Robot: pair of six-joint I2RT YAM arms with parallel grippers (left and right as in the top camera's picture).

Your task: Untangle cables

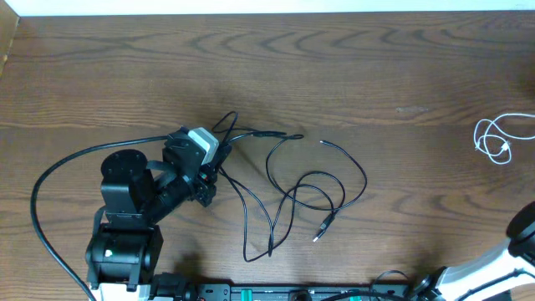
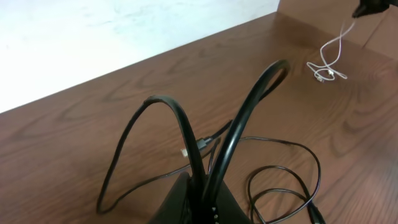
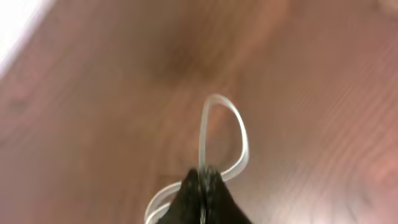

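You're in the pull-apart step. Your left gripper [image 2: 200, 208] is shut tight on the black cables [image 1: 292, 188], pinching two loops that arch up from its tips. The rest of that bunch lies crossed over itself mid-table, just right of the arm. Your right gripper [image 3: 202, 186] is shut too, w/ a loop of the white cable [image 1: 493, 140] nipped between its tips. That cord sits far right on the table [image 1: 334, 67], well apart from the black ones, so it looks already separated. Next, I'd say, draw the left-hand loops up and away from the tangle slowly, watching which strand drags along. Hard to read: the right wrist view is blurred, only a bit of the right arm shows overhead, and the white cable runs off the right edge. You also can't tell how many black cords there are, or how they cross near the left gripper.
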